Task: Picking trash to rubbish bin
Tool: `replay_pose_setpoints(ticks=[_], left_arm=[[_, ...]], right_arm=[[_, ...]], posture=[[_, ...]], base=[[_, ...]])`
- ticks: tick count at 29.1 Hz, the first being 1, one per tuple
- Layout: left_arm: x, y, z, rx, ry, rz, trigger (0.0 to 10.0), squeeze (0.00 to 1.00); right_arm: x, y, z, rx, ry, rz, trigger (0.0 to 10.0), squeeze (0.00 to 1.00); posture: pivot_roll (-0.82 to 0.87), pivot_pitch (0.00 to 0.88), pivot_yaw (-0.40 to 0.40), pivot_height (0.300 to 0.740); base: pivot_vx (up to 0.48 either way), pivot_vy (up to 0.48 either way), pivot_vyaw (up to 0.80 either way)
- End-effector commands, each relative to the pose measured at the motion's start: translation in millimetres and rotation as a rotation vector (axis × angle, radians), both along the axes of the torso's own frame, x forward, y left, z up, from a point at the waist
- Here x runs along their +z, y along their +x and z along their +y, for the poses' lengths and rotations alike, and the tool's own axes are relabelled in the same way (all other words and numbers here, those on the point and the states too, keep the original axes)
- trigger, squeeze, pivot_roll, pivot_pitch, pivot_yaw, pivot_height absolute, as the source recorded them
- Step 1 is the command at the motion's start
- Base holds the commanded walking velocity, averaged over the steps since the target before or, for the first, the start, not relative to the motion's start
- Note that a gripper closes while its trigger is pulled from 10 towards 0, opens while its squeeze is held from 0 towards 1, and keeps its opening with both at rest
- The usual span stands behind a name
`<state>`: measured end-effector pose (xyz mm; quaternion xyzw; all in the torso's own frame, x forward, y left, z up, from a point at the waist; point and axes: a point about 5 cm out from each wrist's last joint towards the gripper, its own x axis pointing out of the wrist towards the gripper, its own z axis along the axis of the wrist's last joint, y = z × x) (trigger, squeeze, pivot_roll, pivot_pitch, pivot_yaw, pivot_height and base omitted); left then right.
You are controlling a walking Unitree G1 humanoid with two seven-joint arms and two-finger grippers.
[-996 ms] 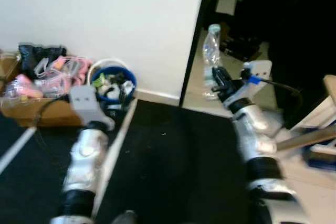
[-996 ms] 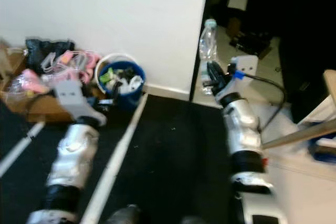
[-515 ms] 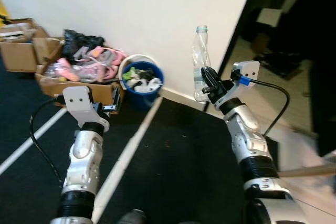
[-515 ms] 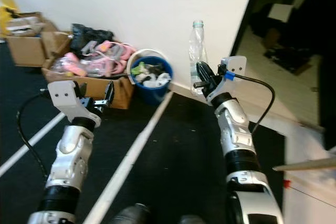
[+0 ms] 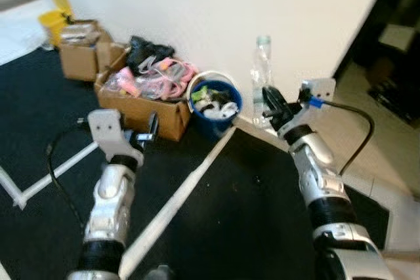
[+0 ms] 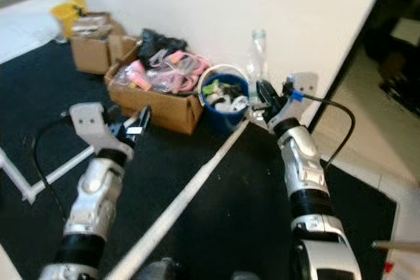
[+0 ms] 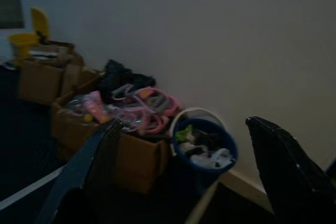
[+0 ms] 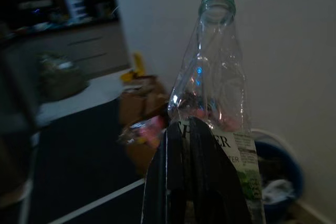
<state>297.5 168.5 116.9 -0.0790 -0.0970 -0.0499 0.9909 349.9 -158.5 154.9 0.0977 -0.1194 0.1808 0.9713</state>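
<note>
One clear plastic bottle (image 5: 262, 77) stands upright in the upper middle of the frame. One blue bin (image 5: 215, 106) sits just left of it at the wall, holding several pieces of trash, too jumbled to count. Two cardboard boxes are visible: a large one (image 5: 141, 113) heaped with pink items left of the bin, and a smaller one (image 5: 79, 57) further toward the upper left. One yellow container (image 5: 52, 21) occupies the upper left corner. Two silver arms enter from below.

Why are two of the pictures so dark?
The left wrist view is dim, though the blue rubbish bin and the cardboard box can still be made out. The right wrist view is dim too, with the clear plastic bottle soft-edged. The two eye views are brighter, only slightly blurred.
</note>
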Motion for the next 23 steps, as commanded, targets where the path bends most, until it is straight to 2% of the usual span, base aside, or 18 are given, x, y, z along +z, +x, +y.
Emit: replay_pose_setpoints(ticks=[1, 23], left_arm=[[-2.1, -1.1, -2.8, -0.015, 0.003, 0.005, 10.0, 0.0], [-2.8, -0.3, -1.7, -0.047, -0.036, 0.03, 10.0, 0.0]], right_arm=[[-4.4, -1.1, -4.8, -0.014, -0.003, 0.017, 10.0, 0.0], [-1.8, 0.1, -2.4, -0.002, -0.003, 0.013, 10.0, 0.0]], posture=[[-0.03, 0.0, -0.04, 0.74], [-0.04, 0.0, -0.019, 0.74]], base=[[0.0, 0.0, 0.66], [0.0, 0.0, 0.66]])
